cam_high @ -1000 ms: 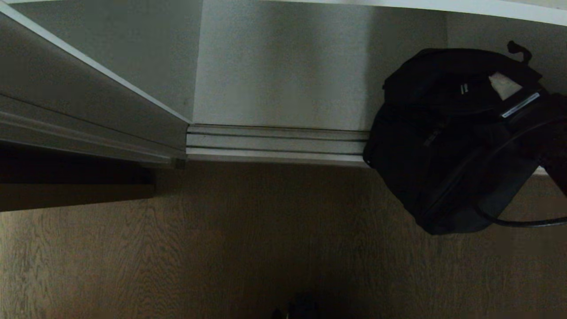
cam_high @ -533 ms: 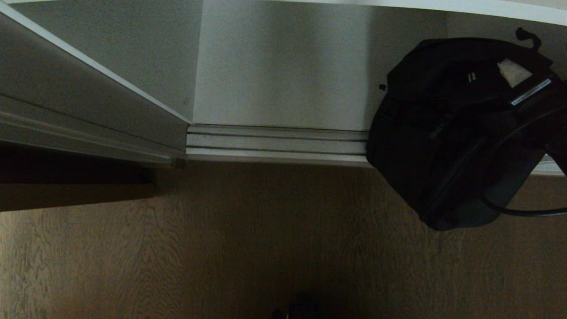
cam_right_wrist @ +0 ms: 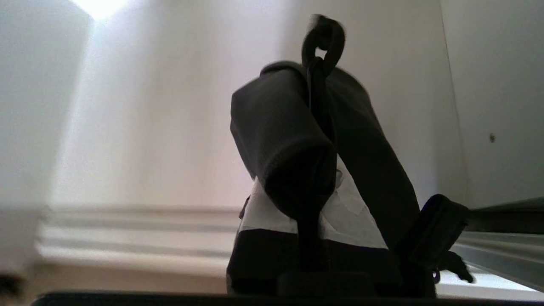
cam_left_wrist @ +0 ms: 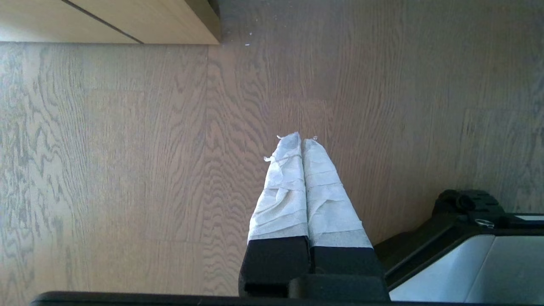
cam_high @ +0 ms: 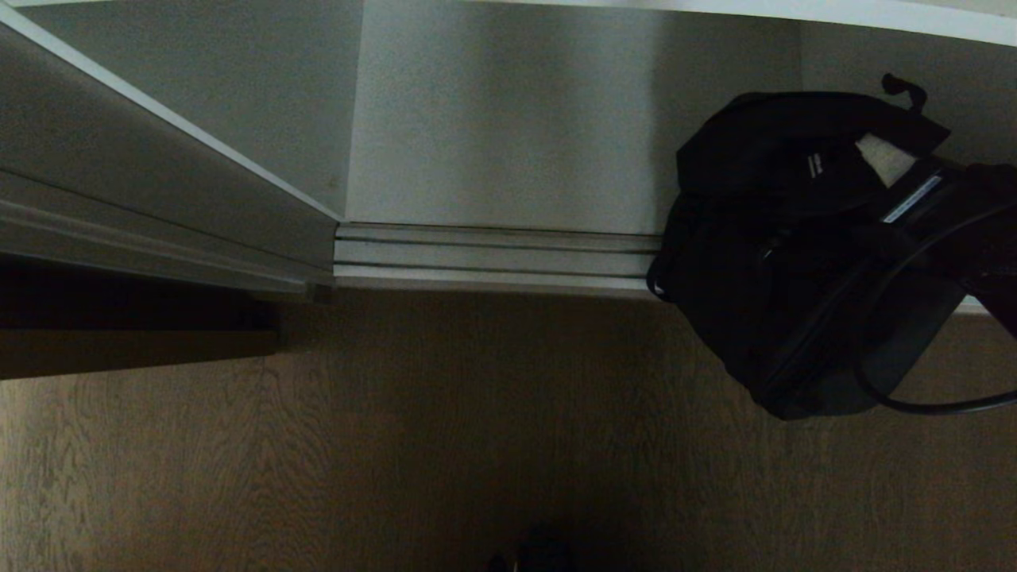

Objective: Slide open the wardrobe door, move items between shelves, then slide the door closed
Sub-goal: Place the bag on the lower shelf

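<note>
The black fabric bag [cam_high: 794, 262] hangs at the right of the head view, above the door track and the floor's edge, its lower end in front of the wardrobe opening. My right gripper [cam_high: 880, 155] is shut on a fold of the bag's top; in the right wrist view the dark fabric [cam_right_wrist: 293, 140] bulges out between the white-wrapped fingers [cam_right_wrist: 263, 214]. The grey-white shelf board [cam_high: 508, 119] lies bare behind it. The sliding wardrobe door [cam_high: 119, 183] stands slid to the left. My left gripper [cam_left_wrist: 302, 140] is shut on nothing, parked over the floor.
The silver door track [cam_high: 493, 258] runs along the wardrobe's front edge. Dark wood floor [cam_high: 397, 437] fills the foreground. A black cable [cam_high: 937, 405] loops under the bag. A light wood cabinet front [cam_left_wrist: 106, 21] shows in the left wrist view.
The bag rose and swung right half a second ago, then came back down and shifted a little left. The door and the left arm have not moved.
</note>
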Motion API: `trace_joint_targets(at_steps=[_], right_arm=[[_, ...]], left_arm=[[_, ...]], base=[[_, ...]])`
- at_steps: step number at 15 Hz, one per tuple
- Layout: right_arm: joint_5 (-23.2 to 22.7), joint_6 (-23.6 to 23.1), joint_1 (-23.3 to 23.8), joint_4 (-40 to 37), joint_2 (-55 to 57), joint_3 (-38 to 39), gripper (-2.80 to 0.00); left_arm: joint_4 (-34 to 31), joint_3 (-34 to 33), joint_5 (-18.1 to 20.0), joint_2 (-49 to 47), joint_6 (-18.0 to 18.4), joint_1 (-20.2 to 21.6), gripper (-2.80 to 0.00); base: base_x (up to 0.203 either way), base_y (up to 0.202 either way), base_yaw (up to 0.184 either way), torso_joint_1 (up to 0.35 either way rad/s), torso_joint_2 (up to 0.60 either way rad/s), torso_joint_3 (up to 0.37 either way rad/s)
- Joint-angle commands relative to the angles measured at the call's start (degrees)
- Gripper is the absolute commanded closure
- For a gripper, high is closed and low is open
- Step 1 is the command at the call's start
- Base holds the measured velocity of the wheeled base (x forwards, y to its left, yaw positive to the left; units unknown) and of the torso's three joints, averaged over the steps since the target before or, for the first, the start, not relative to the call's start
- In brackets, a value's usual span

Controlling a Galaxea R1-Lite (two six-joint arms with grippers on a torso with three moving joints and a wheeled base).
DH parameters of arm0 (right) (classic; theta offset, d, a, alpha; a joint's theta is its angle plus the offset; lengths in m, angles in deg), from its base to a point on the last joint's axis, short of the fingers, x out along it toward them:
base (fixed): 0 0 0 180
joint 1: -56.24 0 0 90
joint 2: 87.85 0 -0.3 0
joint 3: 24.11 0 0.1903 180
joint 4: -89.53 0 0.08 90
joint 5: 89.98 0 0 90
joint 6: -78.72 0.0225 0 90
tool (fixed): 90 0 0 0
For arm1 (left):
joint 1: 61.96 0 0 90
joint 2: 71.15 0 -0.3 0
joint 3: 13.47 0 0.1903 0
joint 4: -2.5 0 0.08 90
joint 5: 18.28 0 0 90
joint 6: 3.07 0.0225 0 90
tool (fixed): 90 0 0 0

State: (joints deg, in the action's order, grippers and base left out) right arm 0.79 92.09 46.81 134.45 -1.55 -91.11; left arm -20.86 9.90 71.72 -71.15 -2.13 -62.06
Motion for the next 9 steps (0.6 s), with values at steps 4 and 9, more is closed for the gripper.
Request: trace_joint_targets(at_steps=[4, 9], right_arm=[[0.02, -4.01, -2.94, -3.44, -0.65, -1.82, 0.0], [0.43, -7.99, -7.32, -4.04, -0.48, -2.06, 0.0]], left_arm=[[0.0, 0.0, 0.0, 0.0, 0.03, 0.01, 0.0], [0.0, 0.0, 0.0, 0.0, 0.03, 0.01, 0.0]], base=[[0.0, 0.0, 0.0, 0.0, 0.0, 0.0], [0.0, 0.0, 0.0, 0.0, 0.0, 0.0]])
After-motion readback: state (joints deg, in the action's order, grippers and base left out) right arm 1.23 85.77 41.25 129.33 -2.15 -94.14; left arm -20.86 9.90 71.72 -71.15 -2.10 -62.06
